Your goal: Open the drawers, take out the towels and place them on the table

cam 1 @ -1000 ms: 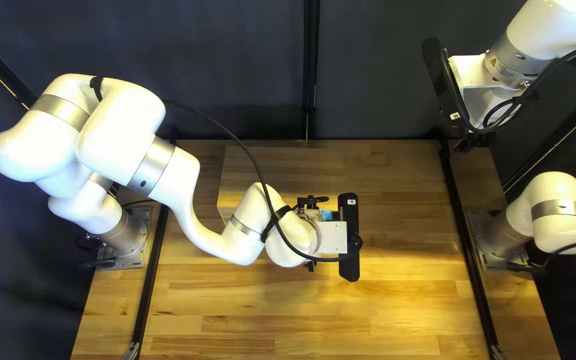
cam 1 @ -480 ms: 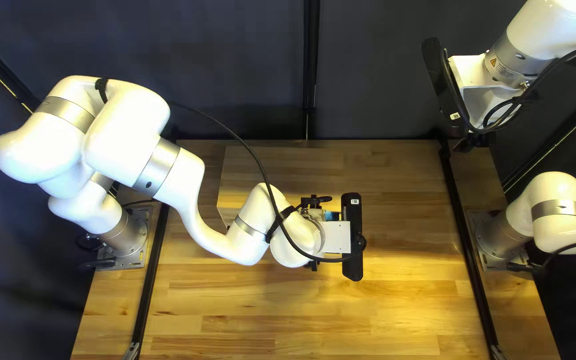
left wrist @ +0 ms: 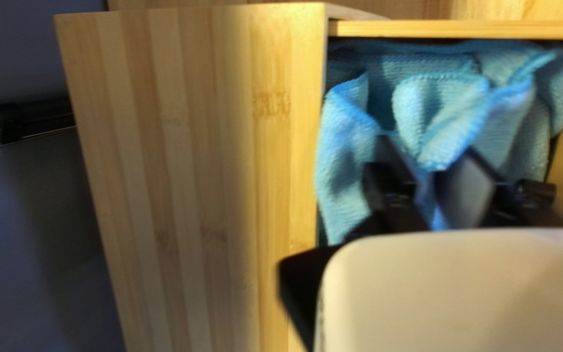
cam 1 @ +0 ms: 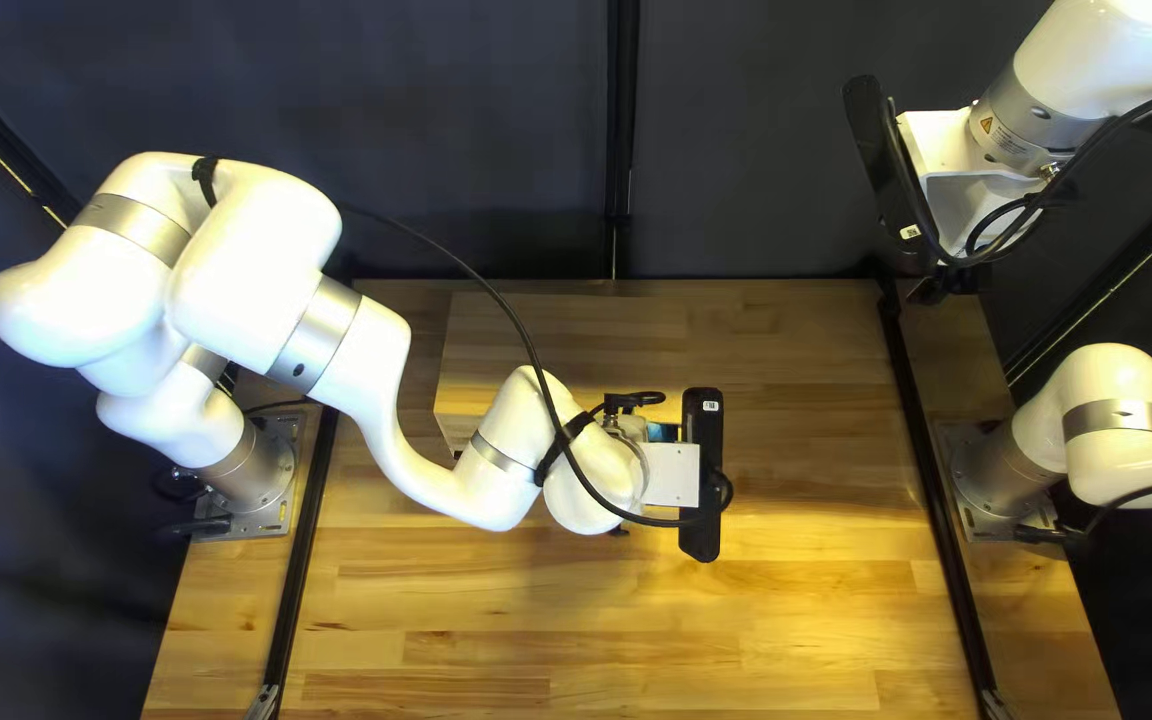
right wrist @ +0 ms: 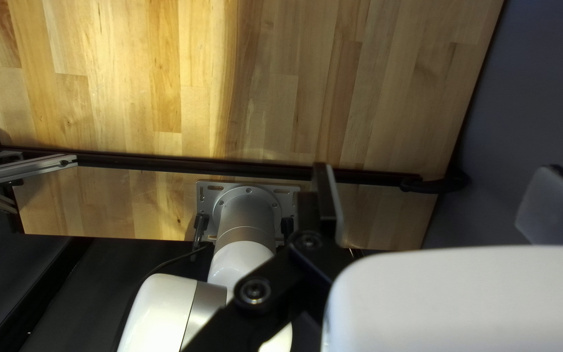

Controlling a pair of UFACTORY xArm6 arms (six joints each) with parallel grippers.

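A bamboo drawer box (left wrist: pixel 188 146) stands at the middle of the table; in the top left view its top (cam 1: pixel 576 330) lies behind my left wrist. One drawer compartment is open, and a crumpled light blue towel (left wrist: pixel 506 122) fills it. My left gripper (left wrist: pixel 430 168) reaches into that opening and is shut on a fold of the towel, with one finger (left wrist: pixel 391 161) on each side. A bit of blue towel (cam 1: pixel 658 432) shows by the wrist from above. My right gripper (right wrist: pixel 438 200) is open and empty, raised high at the right (cam 1: pixel 886 170).
The wooden table (cam 1: pixel 636 620) stretches in front of the box. My right arm's base (right wrist: pixel 247 215) is bolted at the table's right edge, beyond a black rail (cam 1: pixel 921 420). A dark curtain hangs behind the far edge.
My left wrist has shifted slightly to the right in front of the box. The right arm has not moved.
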